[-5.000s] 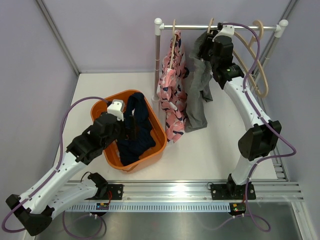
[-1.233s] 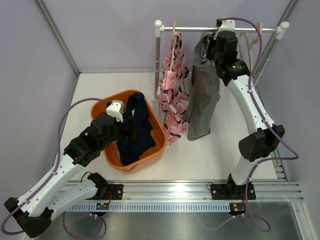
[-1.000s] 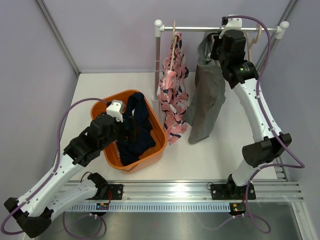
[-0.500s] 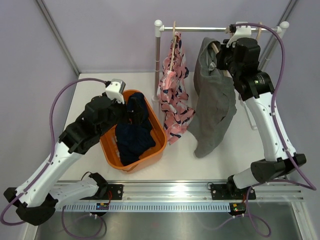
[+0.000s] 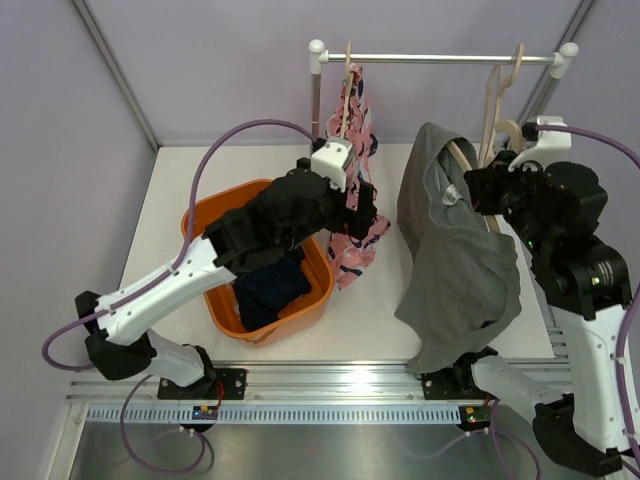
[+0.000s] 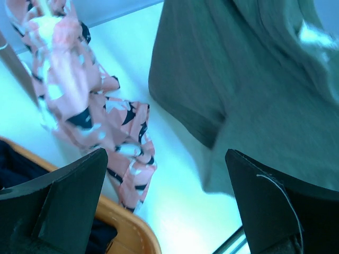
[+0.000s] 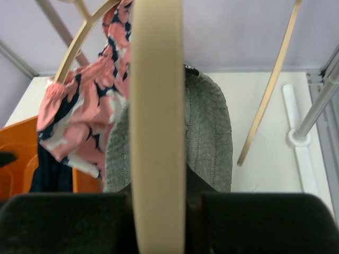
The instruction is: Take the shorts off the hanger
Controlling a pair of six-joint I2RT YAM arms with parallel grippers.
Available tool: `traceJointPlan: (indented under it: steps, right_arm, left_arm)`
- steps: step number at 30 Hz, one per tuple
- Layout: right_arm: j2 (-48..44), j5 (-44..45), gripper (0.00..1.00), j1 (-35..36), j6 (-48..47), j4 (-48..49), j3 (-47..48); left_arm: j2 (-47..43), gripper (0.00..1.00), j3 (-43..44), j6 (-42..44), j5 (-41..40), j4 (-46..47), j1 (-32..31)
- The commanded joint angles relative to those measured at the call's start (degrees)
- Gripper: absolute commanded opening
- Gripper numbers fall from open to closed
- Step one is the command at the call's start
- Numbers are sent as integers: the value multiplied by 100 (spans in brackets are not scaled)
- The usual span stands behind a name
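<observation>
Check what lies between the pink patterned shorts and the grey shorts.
Only a bare strip of table separates the pink patterned shorts and the grey shorts, clearest in the left wrist view.

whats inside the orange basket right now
The navy shorts lie crumpled inside the orange basket. The left arm reaches over its far half, so anything lying under there is hidden.

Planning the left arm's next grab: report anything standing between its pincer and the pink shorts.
Nothing visible does. The left pincer is open close beside the pink shorts on the rail; the grey shorts, on the hanger in the right pincer, hang off to the side.
</observation>
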Motion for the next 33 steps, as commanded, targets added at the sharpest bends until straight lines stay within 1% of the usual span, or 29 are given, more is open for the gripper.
traceJointPlan:
  steps: [1,2,6,11,12,14,19,23,28,31,32,33]
  right_arm:
    - [-380,-270,0,28,339,-256,-302]
    - [-451,-251,0,36,357,-317,-373]
    - [-662,-452,0,36,374,-616,-522]
    - [-602,-558,0,28,392,-687,-531]
    - [-540,-732,0,36,392,-678,-531]
    - [-496,-804,0,36,409,-635,-549]
    - [-338,-1068,0,45,480,-503,-505]
    - [-294,-1024,0,72,454,-459,-505]
    - [-302,-1024,0,80,445,-494,-400]
    - [-320,-1024,0,80,436,-529,-338]
    - [-329,-1024,0,72,427,-555,-329]
    - [-346,-1033,0,72,427,-555,-329]
  left_arm:
    - [436,99,643,132,-245,710,-110]
    - [543,99,862,141,-227,772,-127]
    - [939,99,1162,299,-209,1132,-268]
    - [1177,99,1233,343,-131,1405,-321]
    - [1212,99,1207,369,-96,1475,-338]
    - [1256,99,1207,387,-60,1511,-347]
    - [1738,99,1610,554,-51,1292,-347]
    - [2073,98,1908,580,-78,1098,-347]
    - [2381,98,2120,554,-297,817,-347]
    - [2442,93,2059,554,-447,825,-339]
    - [2469,88,2042,554,-473,825,-339]
    - [2486,87,2050,580,-534,834,-339]
